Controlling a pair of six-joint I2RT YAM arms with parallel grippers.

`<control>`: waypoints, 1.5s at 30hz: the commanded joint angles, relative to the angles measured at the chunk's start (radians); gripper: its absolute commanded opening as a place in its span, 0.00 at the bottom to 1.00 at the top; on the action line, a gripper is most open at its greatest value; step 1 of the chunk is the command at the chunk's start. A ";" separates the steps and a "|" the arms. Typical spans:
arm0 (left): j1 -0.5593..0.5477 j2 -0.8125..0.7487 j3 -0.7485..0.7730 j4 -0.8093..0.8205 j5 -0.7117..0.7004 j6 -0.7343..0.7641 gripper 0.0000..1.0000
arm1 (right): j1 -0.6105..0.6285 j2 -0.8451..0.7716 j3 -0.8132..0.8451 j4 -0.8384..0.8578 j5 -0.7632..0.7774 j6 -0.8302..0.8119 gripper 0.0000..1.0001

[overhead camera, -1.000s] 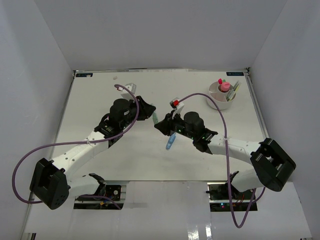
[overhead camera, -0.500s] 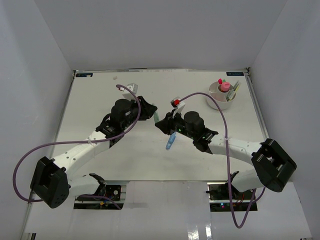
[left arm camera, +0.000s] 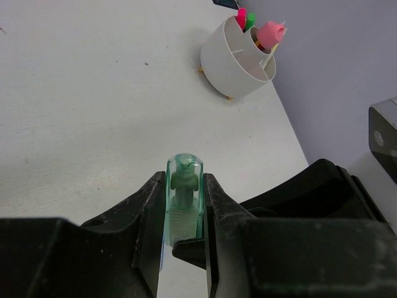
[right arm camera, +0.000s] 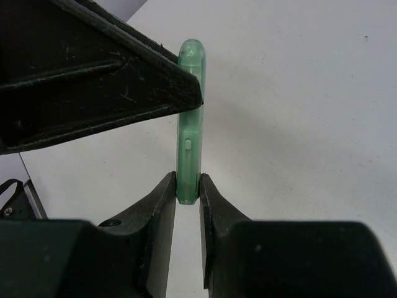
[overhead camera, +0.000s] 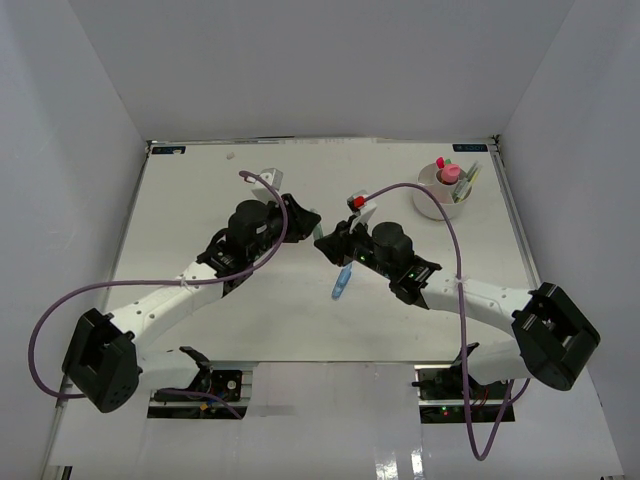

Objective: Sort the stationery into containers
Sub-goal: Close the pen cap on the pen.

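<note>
Left gripper (left arm camera: 184, 208) clamped on green pen (left arm camera: 184, 180), whose end pokes out past the fingers. Right gripper (right arm camera: 188, 189) pinches the same pen at the other end. I read both as tight on it, meeting mid-table. Blue pen (overhead camera: 342, 282) lies flat near the right gripper. Tub (left arm camera: 226, 62) sits well apart, far right, with capped items standing in it.

The right jaws hide the lower end of the green pen (left arm camera: 184, 189).
</note>
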 commanded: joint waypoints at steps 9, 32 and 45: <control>-0.063 0.046 -0.011 -0.071 0.061 -0.007 0.11 | -0.009 -0.059 0.065 0.153 0.085 -0.051 0.08; -0.137 0.149 0.001 -0.095 0.078 -0.023 0.00 | -0.124 -0.124 0.134 0.186 0.025 -0.071 0.08; -0.172 0.178 0.014 -0.124 0.058 -0.023 0.00 | -0.162 -0.136 0.205 0.186 0.012 -0.120 0.08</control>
